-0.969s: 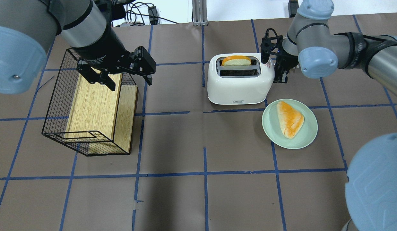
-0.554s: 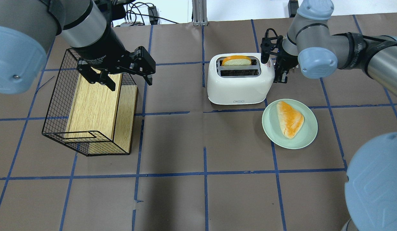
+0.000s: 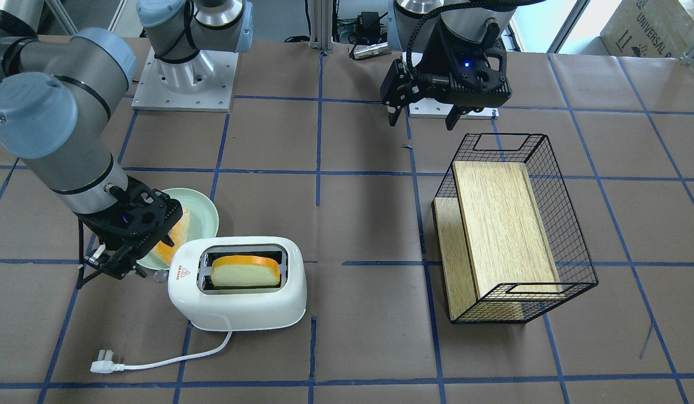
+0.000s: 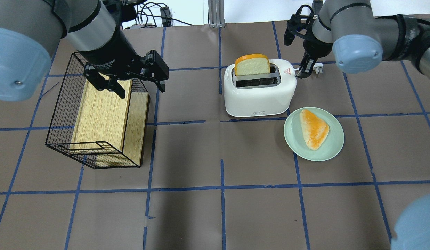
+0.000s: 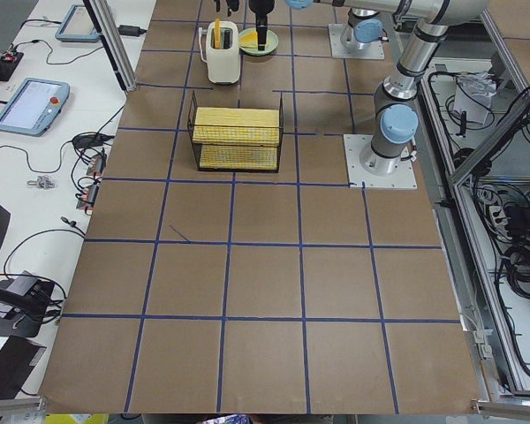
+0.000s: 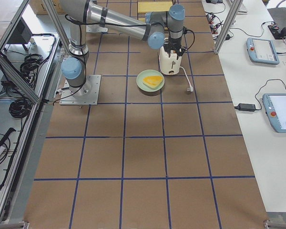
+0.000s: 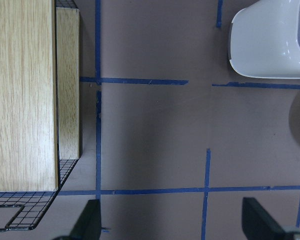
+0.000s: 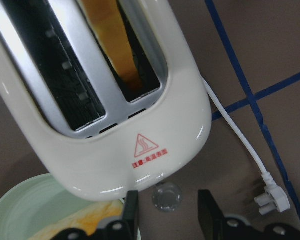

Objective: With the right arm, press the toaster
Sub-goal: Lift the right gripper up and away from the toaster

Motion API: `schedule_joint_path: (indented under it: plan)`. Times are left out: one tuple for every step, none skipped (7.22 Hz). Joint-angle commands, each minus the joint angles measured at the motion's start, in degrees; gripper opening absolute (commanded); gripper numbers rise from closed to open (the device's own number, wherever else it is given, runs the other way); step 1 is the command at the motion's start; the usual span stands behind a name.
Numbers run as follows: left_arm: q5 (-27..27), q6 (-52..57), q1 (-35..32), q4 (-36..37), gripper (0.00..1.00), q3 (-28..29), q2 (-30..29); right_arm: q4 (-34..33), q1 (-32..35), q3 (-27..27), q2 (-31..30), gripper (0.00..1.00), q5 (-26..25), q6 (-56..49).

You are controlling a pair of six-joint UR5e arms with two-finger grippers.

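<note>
**Right claw at the toaster's lever end, press already made**

The right arm (image 4: 355,52) reaches to the toaster (image 4: 260,97), which stands mid-table just behind the plate (image 4: 334,146). The right gripper (image 8: 168,197) is released, its fingers parted and empty, and the lever knob (image 3: 160,275) shows in the gap below them. The slice (image 4: 252,65) stands high in the overhead view, so the lever reads as up. A good press probably means one fingertip squarely on the knob, then straight down (the glossy body may skid or tip). The wire basket (image 4: 62,114) sits well apart, under the spread, empty left gripper (image 4: 142,92). The plate, with its bread (image 4: 314,128), lies just beside the lever end, and the plug (image 4: 317,68) lies near the fingers
</note>
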Motion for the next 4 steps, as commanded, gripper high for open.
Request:
schedule_joint_path:
  plan:
    - [0.0,0.0,0.0,0.0,1.0,0.0,-0.05,9.56,0.05,-0.17,-4.59,1.0,-0.58,9.32]
    - [0.0,0.0,0.0,0.0,1.0,0.0,0.04,12.04,-0.03,-0.26,-6.61,1.0,-1.97,9.7]
    - [0.0,0.0,0.0,0.0,1.0,0.0,-0.05,13.9,-0.03,0.43,-9.33,1.0,-3.64,9.79]
    - [0.0,0.0,0.0,0.0,1.0,0.0,-0.05,17.31,-0.21,0.62,-11.97,1.0,-3.92,10.32]
